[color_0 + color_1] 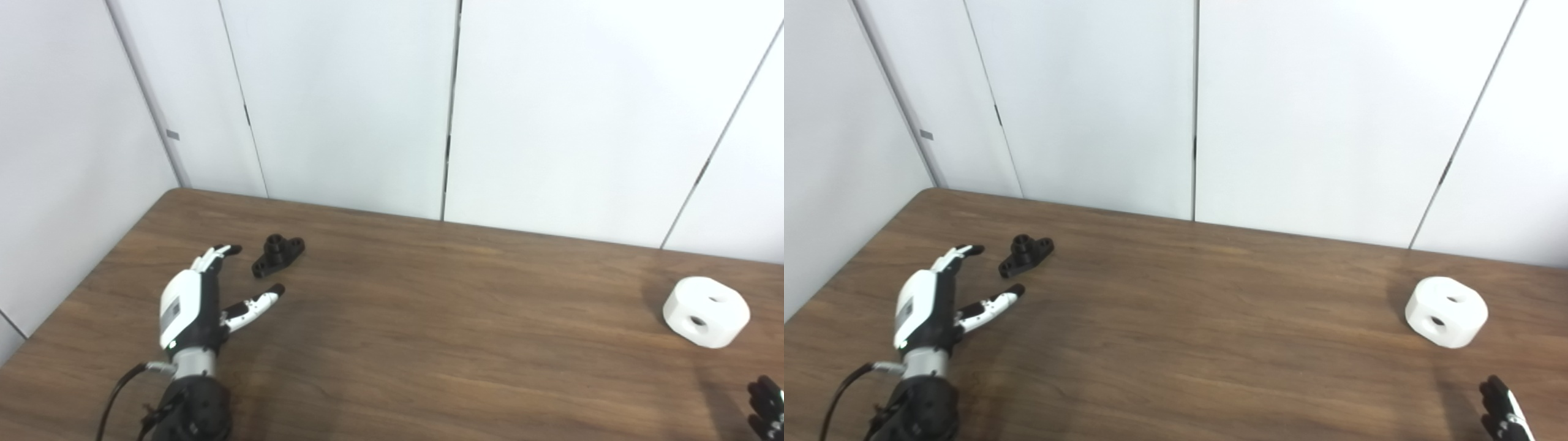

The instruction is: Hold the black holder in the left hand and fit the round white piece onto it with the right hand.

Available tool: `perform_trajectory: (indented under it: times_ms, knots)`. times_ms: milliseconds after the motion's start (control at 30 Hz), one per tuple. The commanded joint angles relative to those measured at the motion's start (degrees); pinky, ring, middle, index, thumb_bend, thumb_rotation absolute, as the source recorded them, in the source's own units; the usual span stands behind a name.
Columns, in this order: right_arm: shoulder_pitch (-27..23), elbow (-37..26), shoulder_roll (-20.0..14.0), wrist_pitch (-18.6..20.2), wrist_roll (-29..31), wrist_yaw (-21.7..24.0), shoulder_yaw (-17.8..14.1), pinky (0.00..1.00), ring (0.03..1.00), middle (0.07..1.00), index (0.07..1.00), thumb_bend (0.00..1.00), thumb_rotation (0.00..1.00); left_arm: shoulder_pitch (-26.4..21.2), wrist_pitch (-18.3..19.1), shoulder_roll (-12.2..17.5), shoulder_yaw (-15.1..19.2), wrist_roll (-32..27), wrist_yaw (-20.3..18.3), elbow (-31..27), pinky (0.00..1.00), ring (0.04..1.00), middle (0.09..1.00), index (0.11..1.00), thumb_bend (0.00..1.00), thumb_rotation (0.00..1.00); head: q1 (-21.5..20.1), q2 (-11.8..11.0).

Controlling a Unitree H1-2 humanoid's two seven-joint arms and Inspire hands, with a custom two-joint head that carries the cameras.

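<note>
Just beside black holder (278,255), left hand (196,300) splayed.

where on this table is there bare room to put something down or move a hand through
The widest bare stretch of the wooden table runs across its middle, between the black holder and the round white piece. It is tight only at the left, where the open left hand nearly brackets the holder. The right hand barely shows in the near right corner.
</note>
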Motion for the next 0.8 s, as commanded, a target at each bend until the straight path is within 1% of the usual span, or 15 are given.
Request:
perform_trajectory:
  times_ms: [0, 100, 200, 367, 500, 600, 700, 767]
  knots:
    - [3.3, 3.0, 1.7, 0.1, 0.0, -0.3, 1.0, 1.0, 1.0, 0.982, 0.982, 0.56, 1.0, -3.4, 0.6, 2.6, -1.0, 2.5, 0.4, 1.5, 0.94, 0.956, 0.919, 0.809, 0.88, 0.42, 0.0, 0.1]
    - [3.4, 2.9, 1.7, 0.2, -0.2, -0.4, 1.0, 1.0, 1.0, 0.982, 0.981, 0.55, 1.0, -5.7, 2.5, 4.1, -2.8, 4.2, 0.3, 5.1, 0.97, 0.954, 0.919, 0.805, 0.89, 0.44, -0.1, 0.2]
    - [3.6, 2.6, 1.6, 0.5, -0.3, -0.3, 1.1, 1.0, 1.0, 0.985, 0.987, 0.55, 1.0, -7.2, 3.3, 5.1, -4.0, 4.6, 0.5, 7.7, 0.98, 0.951, 0.918, 0.803, 0.89, 0.44, -0.1, 0.3]
    - [3.9, 2.2, 1.5, 0.6, -1.2, -0.5, 1.2, 1.0, 1.0, 0.986, 0.986, 0.58, 1.0, -9.4, 3.7, 6.1, -5.2, 4.7, 1.2, 11.2, 0.97, 0.946, 0.912, 0.798, 0.89, 0.43, -0.4, 0.3]
    - [4.0, 2.3, 1.5, 0.2, -1.3, -0.6, 1.2, 1.0, 1.0, 0.989, 0.99, 0.56, 1.0, -11.2, 3.9, 7.0, -6.0, 4.5, 1.3, 14.5, 0.98, 0.954, 0.919, 0.807, 0.88, 0.43, -0.5, 0.4]
    - [4.1, 1.7, 1.8, 0.7, -1.7, -0.9, 1.2, 1.0, 0.997, 0.977, 0.982, 0.56, 1.0, -12.1, 4.7, 7.5, -6.5, 4.6, 1.0, 15.8, 1.0, 0.962, 0.925, 0.809, 0.87, 0.44, -0.5, 0.5]
    - [4.2, 1.4, 1.8, 0.8, -1.8, -1.0, 1.2, 1.0, 0.99, 0.973, 0.982, 0.55, 1.0, -12.8, 4.5, 7.8, -6.8, 4.6, 1.8, 17.2, 0.99, 0.959, 0.923, 0.806, 0.87, 0.43, -0.5, 0.5]
    - [4.3, 1.2, 1.8, 1.2, -1.4, -0.9, 1.3, 1.0, 0.993, 0.974, 0.98, 0.56, 1.0, -13.3, 4.5, 7.8, -6.8, 4.2, 2.1, 18.0, 1.0, 0.959, 0.919, 0.801, 0.87, 0.41, -0.7, 0.7]
